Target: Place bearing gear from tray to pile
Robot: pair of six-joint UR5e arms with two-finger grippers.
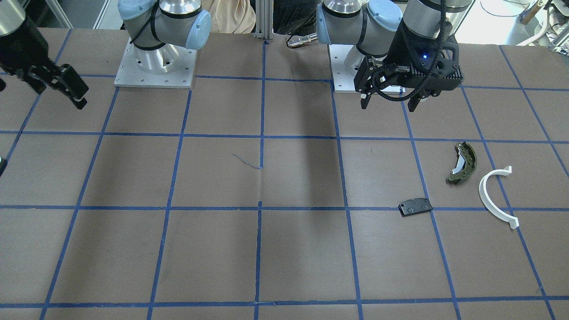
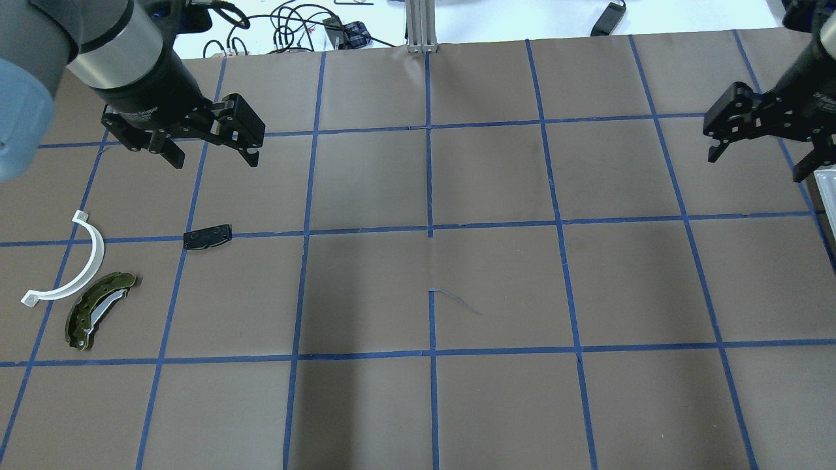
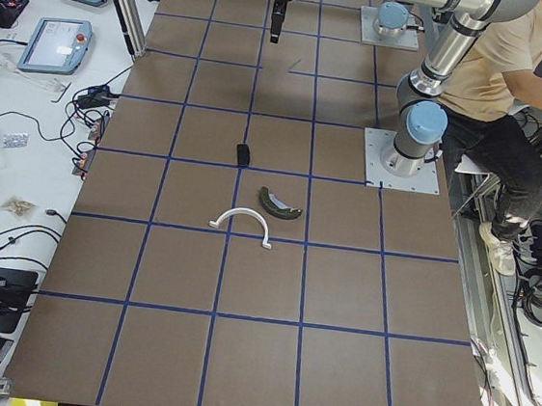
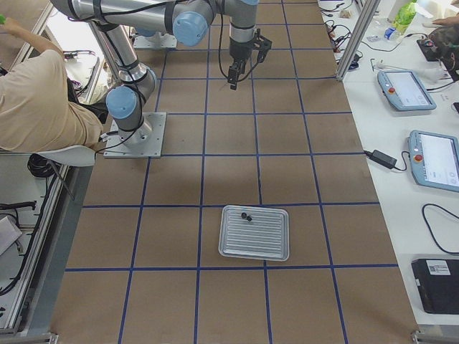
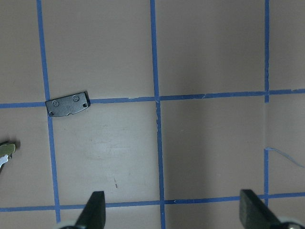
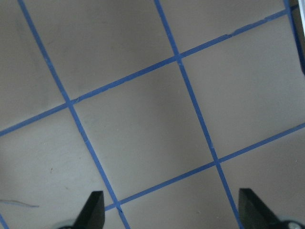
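Observation:
The pile lies on the table's left side: an olive-green brake shoe point(image 2: 98, 310), a white half-ring point(image 2: 72, 264) and a flat black pad point(image 2: 208, 236). The pad also shows in the left wrist view point(image 5: 67, 103). A silver ribbed tray point(image 4: 254, 233) holds two tiny dark round parts point(image 4: 247, 216) near its far rim, too small to identify. My left gripper point(image 2: 214, 158) hangs open and empty above the table, nearer me than the black pad. My right gripper point(image 2: 756, 166) is open and empty, in the air over the table's right half beside the tray's corner point(image 2: 826, 186).
Brown paper with a blue tape grid covers the table. The arm bases point(image 1: 155, 66) stand at the robot's edge. A seated person point(image 4: 43, 93) is beside the robot. Tablets and cables point(image 4: 412, 89) lie on the white bench past the far edge.

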